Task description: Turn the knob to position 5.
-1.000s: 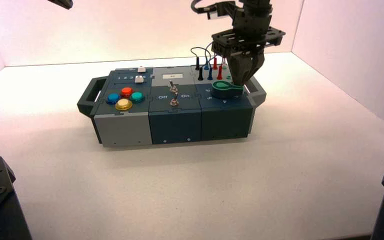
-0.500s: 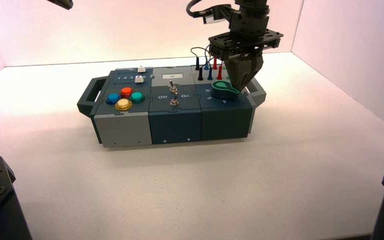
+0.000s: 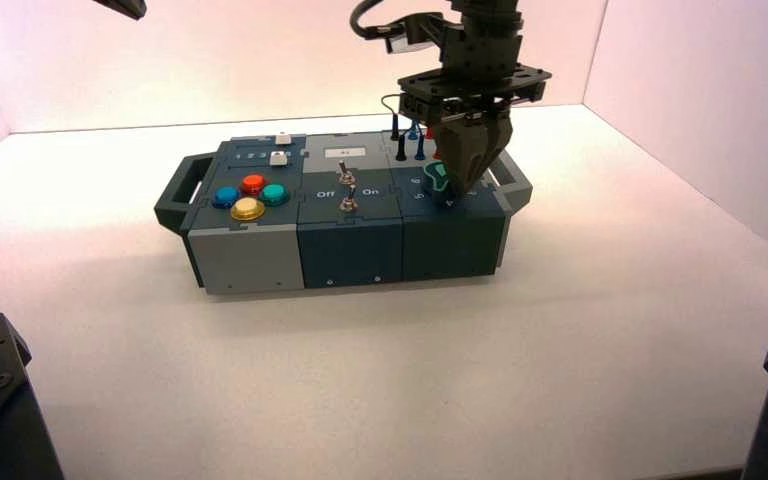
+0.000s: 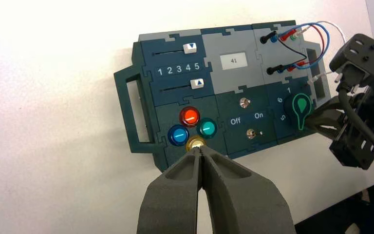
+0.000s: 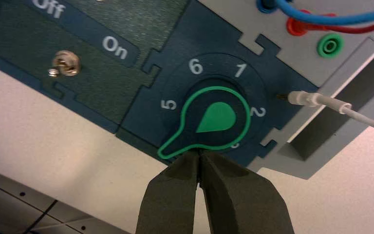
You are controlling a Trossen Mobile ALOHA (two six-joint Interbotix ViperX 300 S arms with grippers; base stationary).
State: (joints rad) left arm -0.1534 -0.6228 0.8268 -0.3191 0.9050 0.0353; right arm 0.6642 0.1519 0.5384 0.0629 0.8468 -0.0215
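Observation:
The teal-green knob (image 5: 214, 119) sits at the box's right end, ringed by white digits. Its tapered pointer lies past the 3, where the 4 is hidden, one step short of the 5 (image 5: 168, 104). My right gripper (image 5: 198, 154) is shut, its tips against the knob's rim at the base of the pointer. In the high view it (image 3: 468, 182) stands over the knob (image 3: 440, 178) and hides most of it. My left gripper (image 4: 202, 150) is shut and empty, held high above the box, with only a bit of that arm at the high view's top left.
The dark blue-grey box (image 3: 250, 255) has handles at both ends. It bears coloured push-buttons (image 4: 191, 116), two sliders (image 4: 190, 48), two toggle switches (image 4: 245, 102) by "Off" and "On", a small display (image 4: 233, 60), and plugged wires (image 4: 299, 36) behind the knob.
My right gripper has moved left across the knob. The knob's pointer has swung from pointing right round toward the box's front.

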